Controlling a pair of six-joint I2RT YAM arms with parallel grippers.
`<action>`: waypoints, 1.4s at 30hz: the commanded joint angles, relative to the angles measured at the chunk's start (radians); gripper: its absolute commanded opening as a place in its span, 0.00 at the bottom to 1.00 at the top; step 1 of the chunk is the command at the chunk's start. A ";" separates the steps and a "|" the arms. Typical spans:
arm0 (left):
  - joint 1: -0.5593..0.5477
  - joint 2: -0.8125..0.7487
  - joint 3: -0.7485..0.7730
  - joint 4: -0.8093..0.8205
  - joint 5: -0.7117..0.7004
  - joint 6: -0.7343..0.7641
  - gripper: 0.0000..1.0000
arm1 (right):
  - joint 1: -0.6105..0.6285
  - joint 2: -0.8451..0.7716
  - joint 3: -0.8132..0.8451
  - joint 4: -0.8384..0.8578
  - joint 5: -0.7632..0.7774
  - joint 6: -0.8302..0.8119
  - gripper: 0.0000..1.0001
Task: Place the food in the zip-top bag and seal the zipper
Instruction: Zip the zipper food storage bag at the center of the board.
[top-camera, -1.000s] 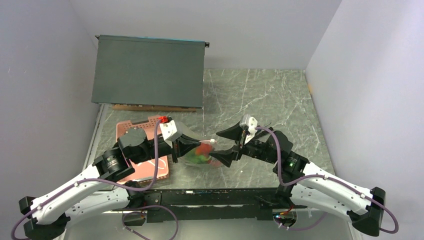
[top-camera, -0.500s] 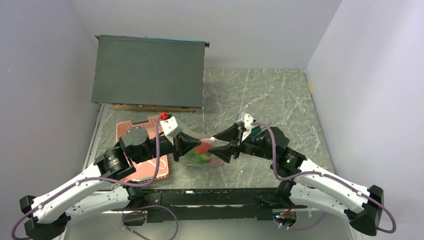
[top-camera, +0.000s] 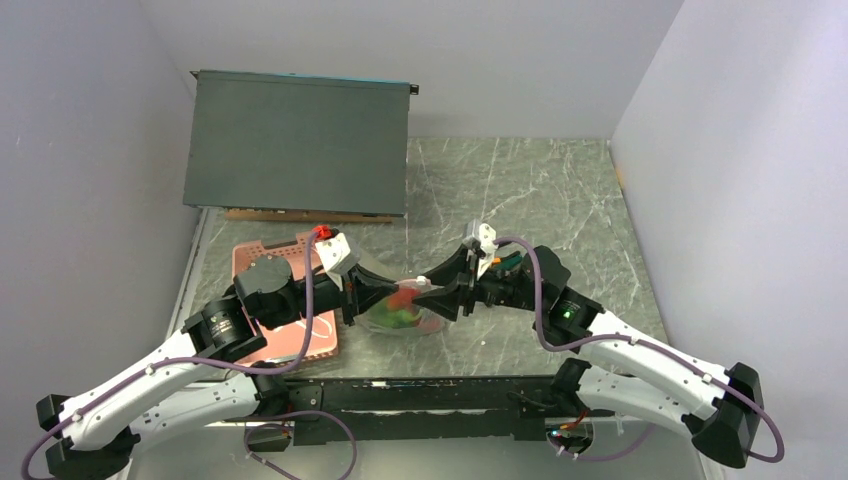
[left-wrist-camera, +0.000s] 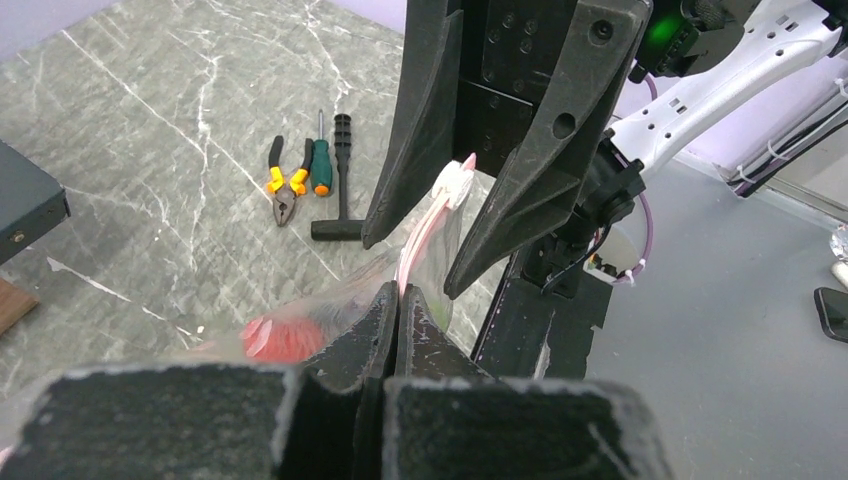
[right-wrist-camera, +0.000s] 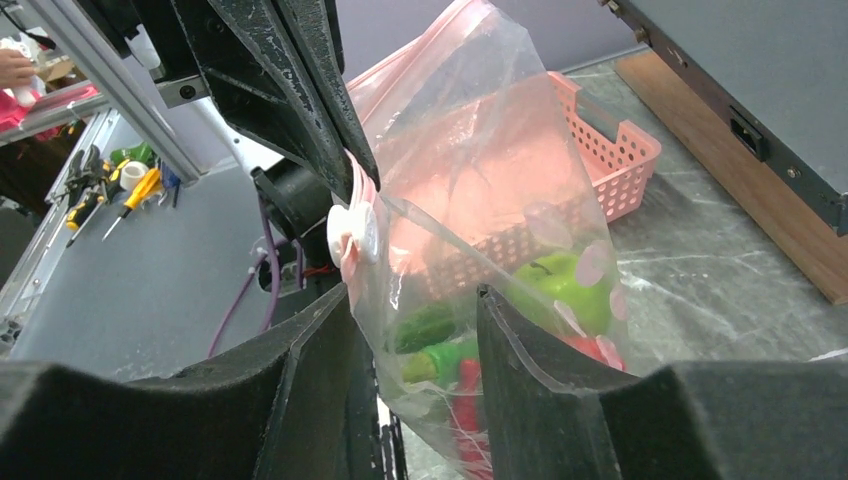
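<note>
I see my left gripper (left-wrist-camera: 398, 298) with its two black fingers pressed flat together on the mouth of the clear, floppy plastic zip-top bag (right-wrist-camera: 480, 190). They pinch it at the thin pale pink zipper strip (left-wrist-camera: 418, 245) and hold that edge up over the grey marbled table (top-camera: 520, 190). I cannot tell whether the bag's bottom rests on the table. My right gripper (right-wrist-camera: 410, 300) faces the left one from the other side. Its fingers stand partly apart, one on each side of the bag's mouth edge. The plastic passes through the gap between them, and the left-hand finger (right-wrist-camera: 320, 340) lies just beside or against the film. They are not clamped on it. A small white slider tab (right-wrist-camera: 355, 232) sits on the zipper strip between the two grippers. The toy food lies inside the bag, low down: a green apple (right-wrist-camera: 560, 290), a red piece (right-wrist-camera: 462, 400) and long green pods (right-wrist-camera: 425, 328). A pink slotted plastic basket (right-wrist-camera: 615, 165) stands on the table behind the bag. Orange-handled pliers (left-wrist-camera: 283, 195) lie on the right side of the table.
</note>
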 joint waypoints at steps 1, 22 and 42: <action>-0.003 -0.017 0.046 0.027 0.004 -0.020 0.00 | -0.005 0.000 0.053 0.072 -0.025 -0.003 0.48; -0.003 0.112 0.218 -0.077 0.069 0.029 0.61 | -0.006 -0.008 0.035 0.079 -0.047 0.005 0.00; 0.009 0.427 0.528 -0.479 0.348 0.363 0.70 | -0.006 -0.007 0.055 0.028 -0.069 -0.023 0.00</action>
